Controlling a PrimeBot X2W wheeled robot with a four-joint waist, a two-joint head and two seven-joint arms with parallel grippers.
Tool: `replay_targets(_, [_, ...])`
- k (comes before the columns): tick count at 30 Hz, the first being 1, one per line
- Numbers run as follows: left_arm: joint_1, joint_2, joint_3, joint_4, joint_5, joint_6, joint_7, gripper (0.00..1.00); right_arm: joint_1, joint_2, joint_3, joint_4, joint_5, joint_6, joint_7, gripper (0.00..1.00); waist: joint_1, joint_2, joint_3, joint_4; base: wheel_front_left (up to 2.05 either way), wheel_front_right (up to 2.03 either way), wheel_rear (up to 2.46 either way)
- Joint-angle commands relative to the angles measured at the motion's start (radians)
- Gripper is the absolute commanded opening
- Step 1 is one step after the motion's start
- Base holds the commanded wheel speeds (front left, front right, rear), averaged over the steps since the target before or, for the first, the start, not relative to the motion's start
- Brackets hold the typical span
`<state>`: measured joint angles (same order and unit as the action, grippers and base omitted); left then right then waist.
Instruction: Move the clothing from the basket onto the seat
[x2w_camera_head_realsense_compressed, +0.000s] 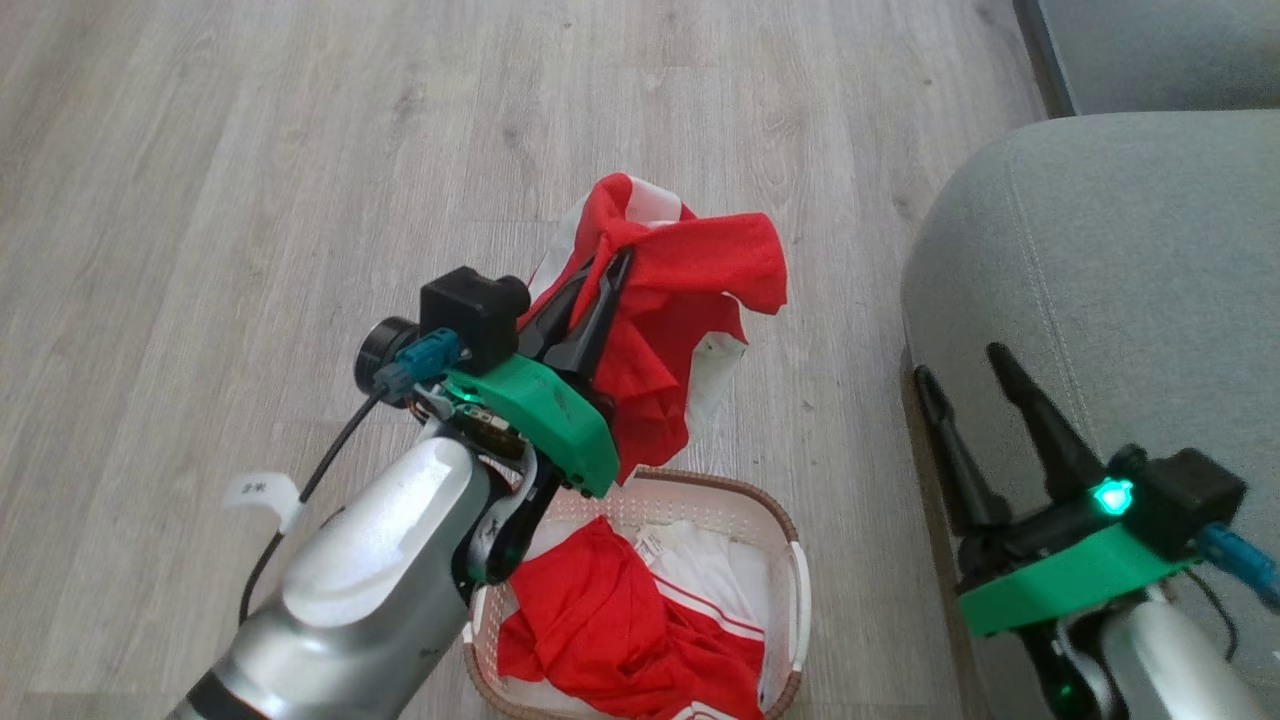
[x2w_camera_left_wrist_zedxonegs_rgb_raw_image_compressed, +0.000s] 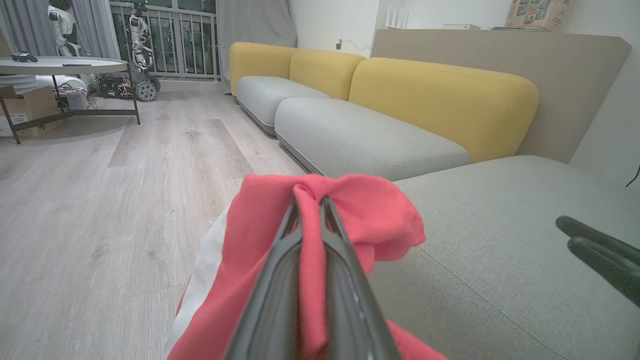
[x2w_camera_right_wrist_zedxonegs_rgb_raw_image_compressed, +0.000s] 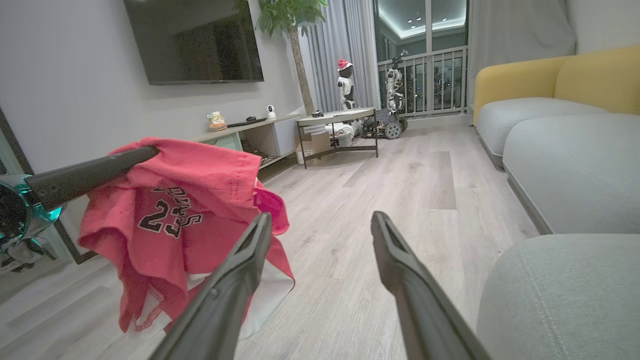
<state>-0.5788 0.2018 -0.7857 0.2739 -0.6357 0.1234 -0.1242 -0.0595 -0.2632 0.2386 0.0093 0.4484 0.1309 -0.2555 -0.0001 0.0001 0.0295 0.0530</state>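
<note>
Left gripper (x2w_camera_head_realsense_compressed: 615, 262): jaws pinched nearly together on a fold of the red jersey (x2w_camera_head_realsense_compressed: 690, 290), fabric sandwiched between both fingers right up to the tips. In the left wrist view only a thin strip of red showed in the gap. Jersey was bunched over the fingertips and hung down from them, with white panels on its left and lower edges and a "23" print visible from the right wrist view. It was off the floor, above the far end of the basket (x2w_camera_head_realsense_compressed: 792, 560), which stood on the wood floor (x2w_camera_head_realsense_compressed: 300, 150). A second red garment (x2w_camera_head_realsense_compressed: 600, 620) with white stripe trim and a small white label lay in the basket, below and clear of the left jaws. Right gripper (x2w_camera_head_realsense_compressed: 958, 362): jaws spread fairly wide, nothing between them, fingers pointing along the near left edge of the seat (x2w_camera_head_realsense_compressed: 1150, 260). They were clear of the fabric. Held jersey was left of the seat, a strip of floor between them, and left of the right jaws, not touching them.
</note>
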Motion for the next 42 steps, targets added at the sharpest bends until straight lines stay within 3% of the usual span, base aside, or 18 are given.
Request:
replay_targets(1, [-0.057,0.024,0.036,-0.039,0.001,0.006,-0.002,0.0,-0.026,-0.019,0.03,-0.026,-0.008,0.0,-0.006,1.0,0.0001,-0.0001,0.002,0.002,0.0,0.0,0.0])
replay_targets(17, [-0.122,-0.034,-0.016,-0.003,0.006,-0.036,0.014,0.0,-0.182,-0.031,0.335,0.084,0.056,0.0,-0.006,1.0,0.0001,-0.0001,0.006,0.059,0.0,0.0,0.0])
replay_targets(23, [-0.14,-0.063,-0.039,0.022,0.004,-0.054,0.014,0.0,-0.318,-0.025,0.5,0.209,0.035,0.0,-0.006,1.0,0.0001,-0.0001,0.005,0.078,0.0,0.0,0.0])
replay_targets(34, [-0.165,-0.111,-0.087,0.051,-0.004,-0.085,0.012,0.0,-0.441,0.02,0.545,0.403,0.011,0.0,-0.006,1.0,0.0001,-0.0001,0.014,0.148,0.0,0.0,0.0])
replay_targets(41, [-0.173,-0.131,-0.105,0.068,-0.018,-0.09,0.0,0.0,-0.461,0.047,0.497,0.469,0.008,0.0,-0.006,1.0,0.0001,-0.0001,0.022,0.182,0.0,0.0,0.0])
replay_targets(42, [-0.174,-0.132,-0.107,0.07,-0.019,-0.09,-0.002,0.0,-0.461,0.05,0.499,0.474,0.013,0.0,-0.006,0.62,0.0001,-0.0001,0.024,0.184,0.0,0.0,0.0])
